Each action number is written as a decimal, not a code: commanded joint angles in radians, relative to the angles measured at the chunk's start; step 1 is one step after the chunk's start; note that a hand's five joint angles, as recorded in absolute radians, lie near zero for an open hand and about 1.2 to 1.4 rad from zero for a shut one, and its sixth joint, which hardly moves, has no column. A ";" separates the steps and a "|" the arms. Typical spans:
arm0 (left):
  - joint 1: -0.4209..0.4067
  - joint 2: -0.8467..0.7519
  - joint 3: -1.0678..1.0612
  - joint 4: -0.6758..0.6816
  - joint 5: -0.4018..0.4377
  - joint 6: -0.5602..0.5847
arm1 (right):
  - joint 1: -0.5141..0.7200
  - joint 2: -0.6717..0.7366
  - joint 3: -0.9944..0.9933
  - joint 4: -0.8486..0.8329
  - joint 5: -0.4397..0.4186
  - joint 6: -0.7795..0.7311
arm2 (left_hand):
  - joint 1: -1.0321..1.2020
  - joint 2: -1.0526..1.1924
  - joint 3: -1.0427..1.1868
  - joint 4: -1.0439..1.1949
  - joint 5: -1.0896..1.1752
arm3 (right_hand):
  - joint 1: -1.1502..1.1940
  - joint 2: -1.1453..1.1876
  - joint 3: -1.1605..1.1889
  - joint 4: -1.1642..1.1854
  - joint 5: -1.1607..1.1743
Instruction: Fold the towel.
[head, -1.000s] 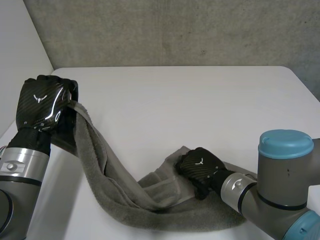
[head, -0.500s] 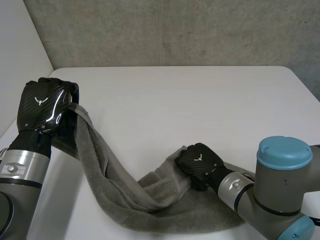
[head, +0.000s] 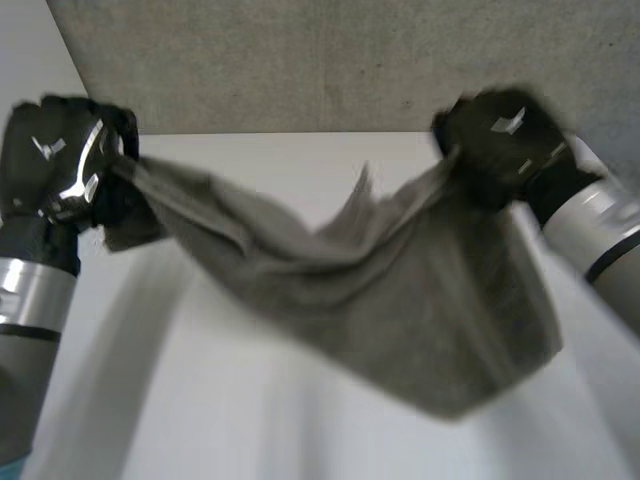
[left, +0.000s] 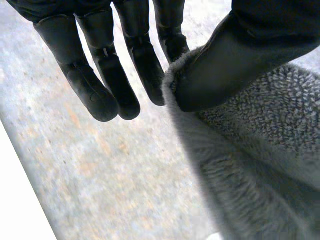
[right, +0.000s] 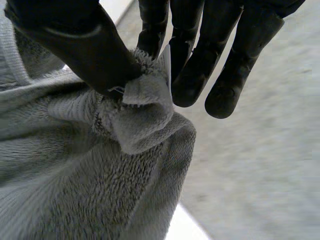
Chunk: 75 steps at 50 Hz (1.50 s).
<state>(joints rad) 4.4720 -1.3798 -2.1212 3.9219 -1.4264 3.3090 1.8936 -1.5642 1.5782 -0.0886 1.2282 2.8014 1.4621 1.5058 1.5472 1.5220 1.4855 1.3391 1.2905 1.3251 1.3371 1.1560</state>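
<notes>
Two robot hands (head: 55, 165) (head: 500, 135), towel (head: 400, 320) thumb-pinched, wrist views

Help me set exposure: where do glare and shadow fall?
Head view: a highlight streaks the glossy black left hand; the grey terry towel shades the white table. Left wrist view: towel folds darken away from that hand. Right wrist view: black right hand and towel evenly lit, no strong glare.

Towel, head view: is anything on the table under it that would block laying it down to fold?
Nothing visible does. The towel hangs between the left hand and the right hand, each pinching one end, and the table below shows nothing on it.
</notes>
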 joint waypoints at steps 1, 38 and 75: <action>-0.008 0.064 0.137 -0.234 0.000 0.003 | -0.130 -0.039 -0.205 0.311 -0.019 -0.060 | -0.066 -0.110 -0.151 -0.126 -0.264 | 0.057 0.106 0.071 0.059 0.066; -0.115 -0.699 1.222 -0.367 -0.175 0.189 | -0.015 0.509 -0.733 -0.340 0.261 -0.166 | -0.066 -0.110 -0.151 -0.126 -0.264 | 0.057 0.106 0.071 0.059 0.066; -0.119 -0.682 0.300 0.054 -0.138 0.208 | -0.022 0.474 0.103 -0.152 0.114 -0.233 | -0.066 -0.110 -0.151 -0.126 -0.264 | 0.057 0.106 0.071 0.059 0.066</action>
<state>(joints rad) 4.3539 -2.0595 -1.7902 3.9739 -1.5640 3.4805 1.8735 -1.0895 1.6132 -0.2447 1.3240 2.5977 1.4622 1.5100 1.5503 1.5220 1.4900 1.3418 1.3140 1.3335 1.3375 1.1667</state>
